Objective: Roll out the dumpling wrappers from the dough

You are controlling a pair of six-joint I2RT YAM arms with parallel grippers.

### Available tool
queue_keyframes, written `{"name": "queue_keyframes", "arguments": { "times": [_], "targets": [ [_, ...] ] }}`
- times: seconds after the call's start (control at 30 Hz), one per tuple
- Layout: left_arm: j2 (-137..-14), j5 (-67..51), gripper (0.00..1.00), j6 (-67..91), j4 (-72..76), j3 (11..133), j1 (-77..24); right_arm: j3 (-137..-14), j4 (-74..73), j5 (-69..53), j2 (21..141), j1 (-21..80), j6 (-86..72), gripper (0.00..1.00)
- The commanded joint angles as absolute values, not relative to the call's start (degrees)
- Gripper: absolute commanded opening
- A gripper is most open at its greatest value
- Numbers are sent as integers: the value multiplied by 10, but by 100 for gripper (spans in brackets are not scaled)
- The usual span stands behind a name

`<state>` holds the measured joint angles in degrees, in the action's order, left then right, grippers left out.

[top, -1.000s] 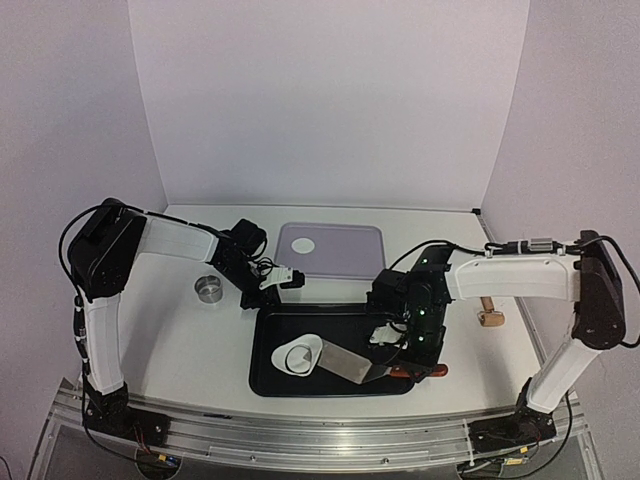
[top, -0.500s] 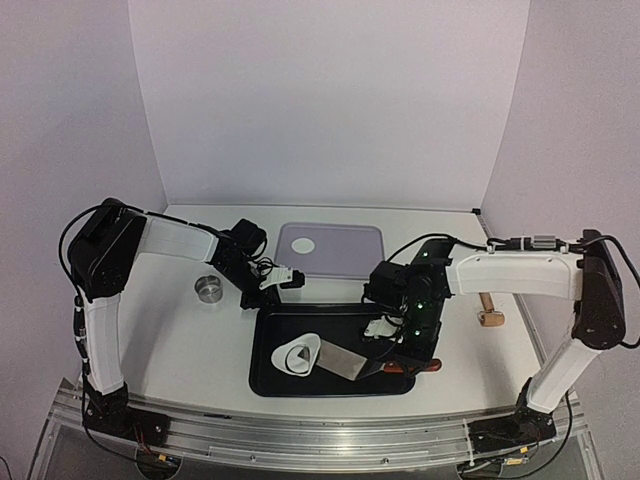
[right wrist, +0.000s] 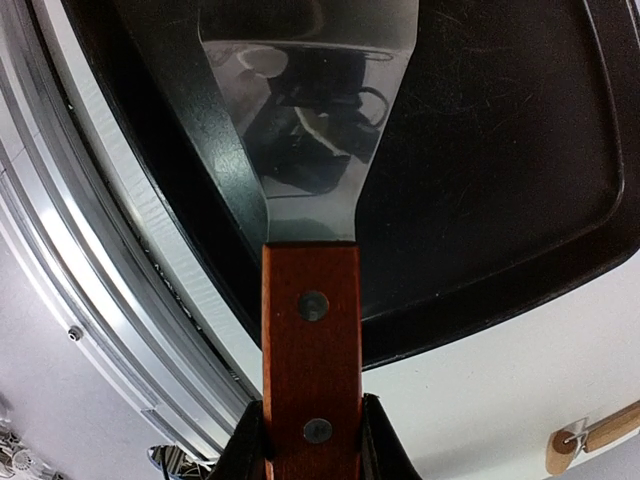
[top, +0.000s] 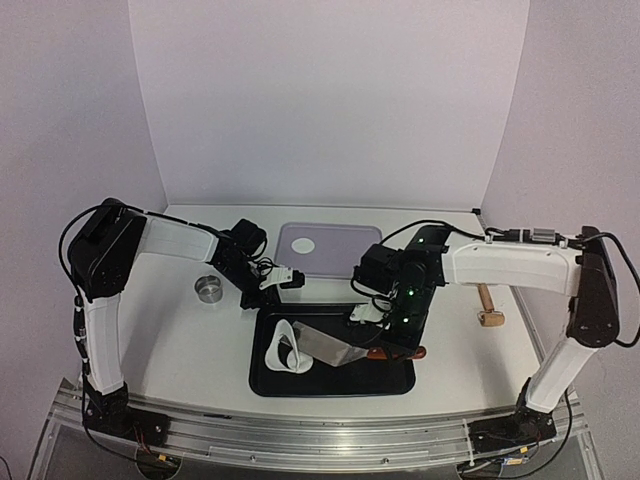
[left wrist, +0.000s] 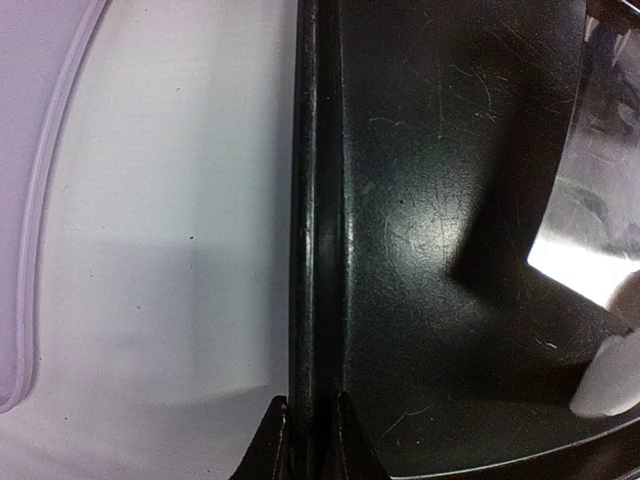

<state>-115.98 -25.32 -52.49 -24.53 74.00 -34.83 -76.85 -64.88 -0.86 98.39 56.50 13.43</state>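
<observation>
**One wrapper on the mat, dough ring on edge in the tray**

One of the two wrappers in sight is a small, flat, white disc. It lies near the left end of the lilac mat (top: 350, 258), which sits on the surface behind the black tray (top: 330, 383). In the tray a white dough ring (top: 283, 350) stands on edge against the tip of a spatula (top: 328, 346).

Only the top view shows the wrapper on the mat and a steel ring (top: 210, 290) left of the tray. The wrist views miss both.

The left wrist view alone shows the left fingers (left wrist: 270, 450) clenched across the tray's rim, with a bit of the dough ring at that view's right edge. The right wrist view alone shows the right fingers (right wrist: 245, 450) grasping the spatula's wooden handle on both sides, with two rivets in the wood. The blade is mirror-bright over the tray, and a wooden tool (right wrist: 590, 440) lies on the surface at the lower right
</observation>
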Motion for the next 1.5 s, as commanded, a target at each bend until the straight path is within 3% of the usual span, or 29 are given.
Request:
{"name": "queue_keyframes", "arguments": {
  "times": [0.0,1.0,1.47],
  "targets": [
    [-1137,-229,0,-544,-236,741,-352,-805,-636,-12,994,580,144,0],
    [-1141,-226,0,-549,-238,751,-352,-897,-695,0,1051,734,118,0],
    [-1141,-229,0,-546,-240,751,-352,-893,-762,129,971,715,57,0]
  ]
}}
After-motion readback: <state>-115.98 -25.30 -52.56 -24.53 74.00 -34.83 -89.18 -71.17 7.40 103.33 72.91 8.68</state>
